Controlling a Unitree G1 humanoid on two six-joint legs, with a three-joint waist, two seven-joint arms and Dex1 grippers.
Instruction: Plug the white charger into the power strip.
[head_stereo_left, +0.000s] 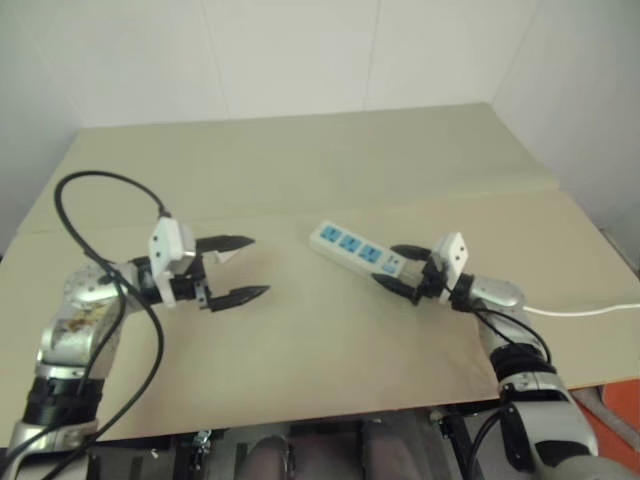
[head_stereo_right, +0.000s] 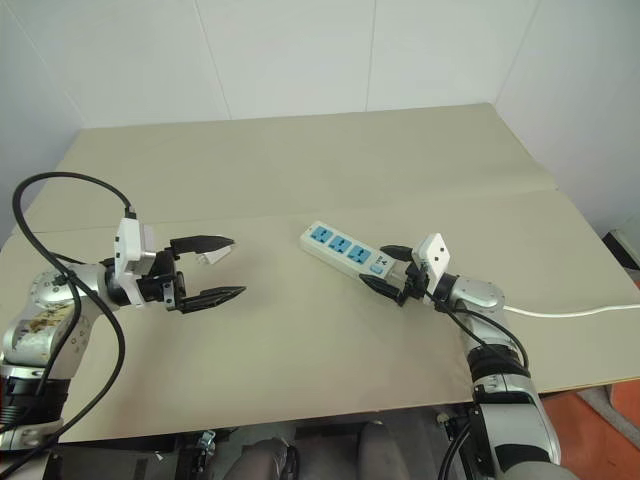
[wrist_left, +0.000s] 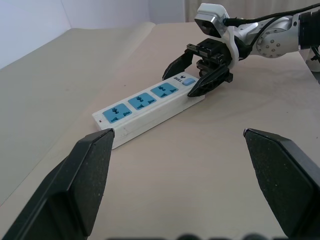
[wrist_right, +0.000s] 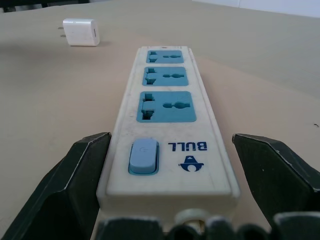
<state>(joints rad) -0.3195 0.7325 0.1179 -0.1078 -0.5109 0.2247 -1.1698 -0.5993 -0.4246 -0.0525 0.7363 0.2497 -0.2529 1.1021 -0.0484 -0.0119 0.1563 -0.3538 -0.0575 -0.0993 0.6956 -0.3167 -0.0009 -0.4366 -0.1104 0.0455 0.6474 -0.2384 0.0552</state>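
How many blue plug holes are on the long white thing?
3, in a row along the power strip: one next to the switch, one in the middle, one at the far end. None look hidden.

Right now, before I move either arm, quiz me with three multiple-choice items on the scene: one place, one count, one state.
1. Where is the white charger? A plugged into a socket; B on the floor; C on the table near the left gripper.
2. Blue sockets on the power strip? A three; B two; C five.
3. Right gripper? A shut, lifted clear; B open, straddling the power strip's switch end; C open, far from the power strip.
Answers: C, it lies loose on the table; A, three blue faces in a row; B, its fingers stand apart either side of the switch end.
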